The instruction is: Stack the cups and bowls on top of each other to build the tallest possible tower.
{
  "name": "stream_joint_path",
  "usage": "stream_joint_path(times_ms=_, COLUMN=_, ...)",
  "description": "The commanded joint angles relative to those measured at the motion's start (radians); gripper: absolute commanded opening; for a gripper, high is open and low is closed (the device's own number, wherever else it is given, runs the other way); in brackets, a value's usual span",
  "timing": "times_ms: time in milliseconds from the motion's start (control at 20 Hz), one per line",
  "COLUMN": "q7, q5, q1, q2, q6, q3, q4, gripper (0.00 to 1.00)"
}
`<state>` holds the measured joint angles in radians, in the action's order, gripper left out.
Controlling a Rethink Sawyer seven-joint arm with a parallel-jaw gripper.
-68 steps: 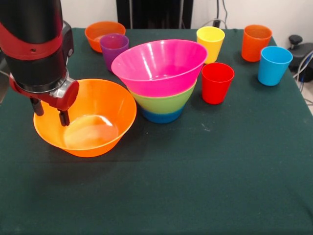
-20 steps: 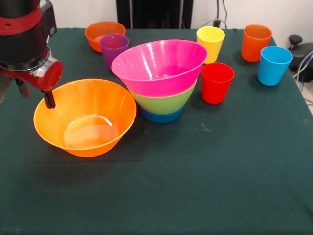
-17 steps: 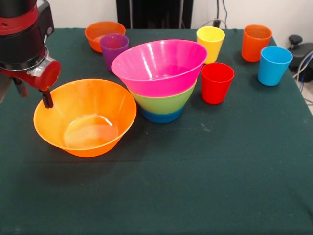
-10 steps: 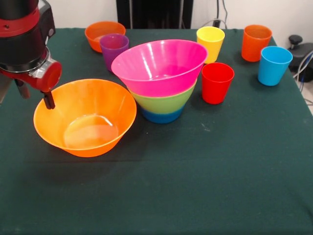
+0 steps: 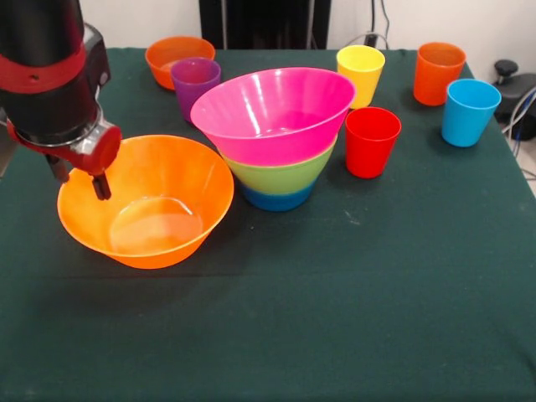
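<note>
a dark green cloth [image 5: 352, 318] covers the table; black cables [image 5: 523, 105] hang at its edge.

Arm vertical, wrist down — gripper [image 5: 81, 179] fingers spread apart.

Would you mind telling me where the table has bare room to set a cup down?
The whole near strip of cloth in front of the large orange bowl and the tower is bare. So is the patch right of the red cup, below the light blue cup. The far edge is crowded.
</note>
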<state>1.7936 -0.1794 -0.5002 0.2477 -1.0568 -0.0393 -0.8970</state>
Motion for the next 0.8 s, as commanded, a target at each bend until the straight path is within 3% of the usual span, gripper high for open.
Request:
stream_joint_path(times_ms=50, q7=-0.280, q5=-0.077, q1=-0.025, q2=-0.069, q6=0.107, q3=-0.133, q4=-0.067, gripper=1.00)
stream_joint_path(times_ms=550, q7=-0.342, q5=-0.094, q1=-0.085, q2=-0.102, q6=0.162, q3=-0.183, q4=-0.074, gripper=1.00)
stream_joint_path(times_ms=800, q7=-0.327, q5=-0.090, q1=-0.091, q2=-0.050, q6=0.127, q3=-0.182, q4=-0.118, gripper=1.00)
